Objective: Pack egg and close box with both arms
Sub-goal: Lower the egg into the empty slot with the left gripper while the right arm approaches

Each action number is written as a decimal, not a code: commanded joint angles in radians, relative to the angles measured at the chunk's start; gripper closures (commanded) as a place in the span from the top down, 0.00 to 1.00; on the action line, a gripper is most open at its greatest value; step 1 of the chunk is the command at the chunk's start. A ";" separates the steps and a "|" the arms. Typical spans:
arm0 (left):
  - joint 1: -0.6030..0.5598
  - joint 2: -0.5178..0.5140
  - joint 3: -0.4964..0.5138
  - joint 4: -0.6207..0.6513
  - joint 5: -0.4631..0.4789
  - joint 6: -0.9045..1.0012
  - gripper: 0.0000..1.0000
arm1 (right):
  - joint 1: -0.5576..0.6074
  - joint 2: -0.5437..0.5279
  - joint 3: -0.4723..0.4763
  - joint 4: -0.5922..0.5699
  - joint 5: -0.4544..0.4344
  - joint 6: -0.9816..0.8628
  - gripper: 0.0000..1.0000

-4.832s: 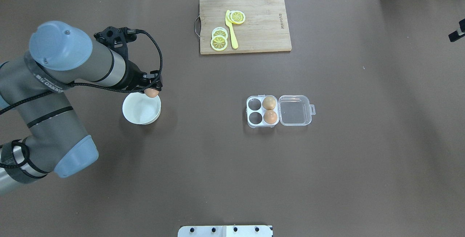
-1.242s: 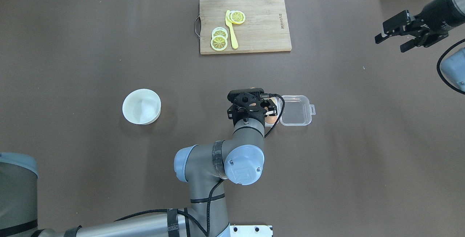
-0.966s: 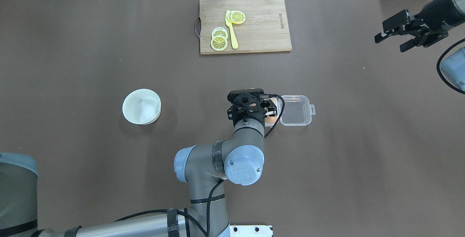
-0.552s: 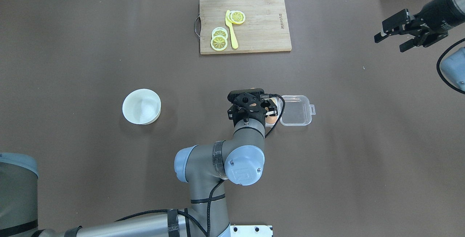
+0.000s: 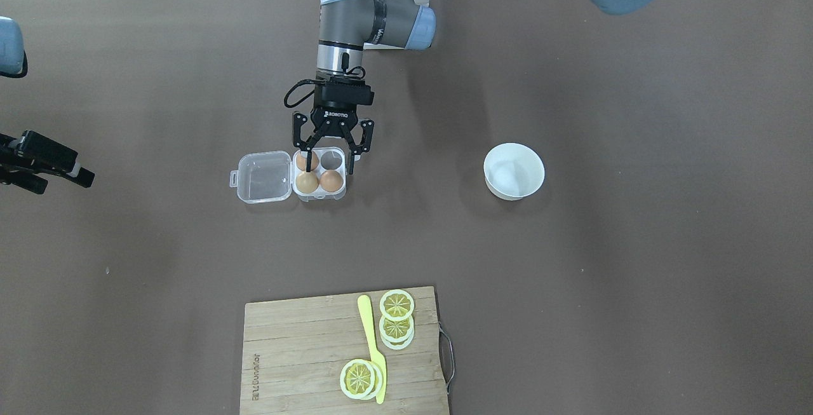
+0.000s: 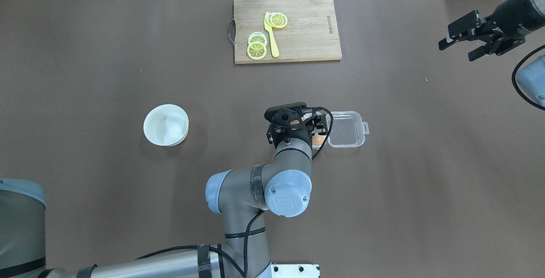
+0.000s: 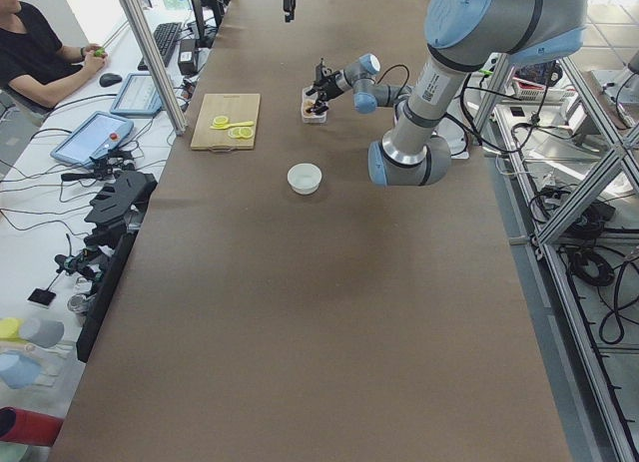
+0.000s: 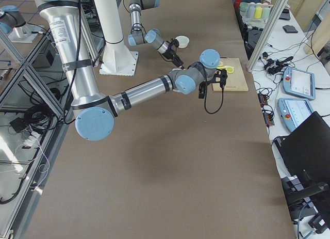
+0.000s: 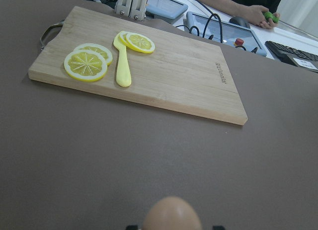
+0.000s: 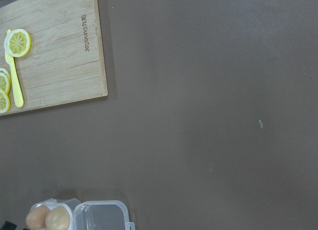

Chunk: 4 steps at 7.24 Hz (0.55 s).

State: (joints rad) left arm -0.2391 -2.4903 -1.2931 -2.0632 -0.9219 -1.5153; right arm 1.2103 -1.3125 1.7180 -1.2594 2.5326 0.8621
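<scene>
Left gripper (image 5: 329,167) over the box (image 5: 317,197), the egg (image 5: 330,180) lying in a cell

On the brown table (image 5: 635,275) the left arm (image 5: 343,14) reaches to the middle, and its gripper hangs just over the box with fingers spread wide, holding nothing. The right gripper (image 6: 455,52) is well apart, near the far right corner, its fingers also spread. The clear lid (image 5: 262,178) lies flat beside the cells. The egg sits in the far cell on the robot's left, just beside two other eggs (image 5: 307,182).

The box (image 5: 263,178) is clear glossy plastic, the egg (image 5: 330,180) smooth and matt, the cutting board (image 5: 298,351) grained wood, the bench (image 5: 571,275) matt brown
</scene>
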 commanded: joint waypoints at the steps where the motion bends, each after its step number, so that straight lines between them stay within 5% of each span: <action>1: -0.002 -0.001 -0.008 -0.002 -0.002 -0.002 0.92 | 0.000 0.001 0.000 0.000 0.000 0.002 1.00; 4: -0.092 -0.035 -0.083 0.029 -0.136 0.007 0.97 | -0.059 0.059 -0.004 0.002 -0.047 0.070 1.00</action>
State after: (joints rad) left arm -0.2882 -2.5194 -1.3445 -2.0524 -0.9808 -1.5102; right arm 1.1898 -1.2927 1.7177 -1.2584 2.5190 0.8853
